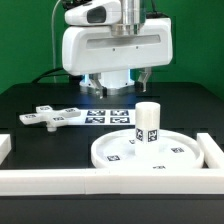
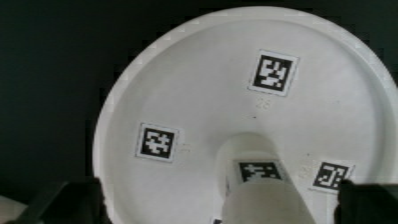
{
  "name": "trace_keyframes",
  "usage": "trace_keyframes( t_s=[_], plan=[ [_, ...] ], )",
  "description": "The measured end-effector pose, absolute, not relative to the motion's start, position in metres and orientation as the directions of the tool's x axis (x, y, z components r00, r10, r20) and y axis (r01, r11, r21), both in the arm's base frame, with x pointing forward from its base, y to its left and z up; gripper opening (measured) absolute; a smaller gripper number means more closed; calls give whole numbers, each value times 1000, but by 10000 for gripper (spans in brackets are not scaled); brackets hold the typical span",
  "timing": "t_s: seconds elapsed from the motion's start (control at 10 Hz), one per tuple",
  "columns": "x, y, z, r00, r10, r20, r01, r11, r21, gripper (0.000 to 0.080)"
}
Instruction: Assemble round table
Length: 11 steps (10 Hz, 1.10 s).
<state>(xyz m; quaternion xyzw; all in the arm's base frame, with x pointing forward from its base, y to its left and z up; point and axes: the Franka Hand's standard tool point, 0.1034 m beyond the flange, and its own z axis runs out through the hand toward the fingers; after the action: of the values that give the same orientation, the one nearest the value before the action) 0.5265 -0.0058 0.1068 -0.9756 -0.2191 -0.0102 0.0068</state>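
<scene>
The large white rimmed disc (image 1: 170,155) lies flat at the front of the black table, with tags on its face. The short cylindrical post (image 1: 147,122) stands upright on its middle. The flat cross-shaped piece (image 1: 50,117) lies apart at the exterior view's left. My gripper (image 1: 122,85) hangs above and behind the disc, open and empty. In the wrist view the disc (image 2: 214,90) fills the picture and the post (image 2: 267,175) rises toward the camera. It shows between my two dark fingers (image 2: 71,200), below them and untouched.
The marker board (image 1: 108,117) lies flat on the table behind the disc. Long white border rails (image 1: 50,178) run along the front edge and turn up at the exterior view's right (image 1: 212,150). A green wall stands behind the arm.
</scene>
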Motion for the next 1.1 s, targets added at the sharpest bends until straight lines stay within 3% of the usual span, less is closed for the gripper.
trace_keyframes(
  t_s=[0.3,0.8,1.1],
  plan=[
    [525,-8,105,894,447,23,447,-894,-7,649],
    [477,-92,84,774,634,-10,633,-774,-18,649],
    [475,-97,83,781,625,-11,625,-781,-20,649]
  ],
)
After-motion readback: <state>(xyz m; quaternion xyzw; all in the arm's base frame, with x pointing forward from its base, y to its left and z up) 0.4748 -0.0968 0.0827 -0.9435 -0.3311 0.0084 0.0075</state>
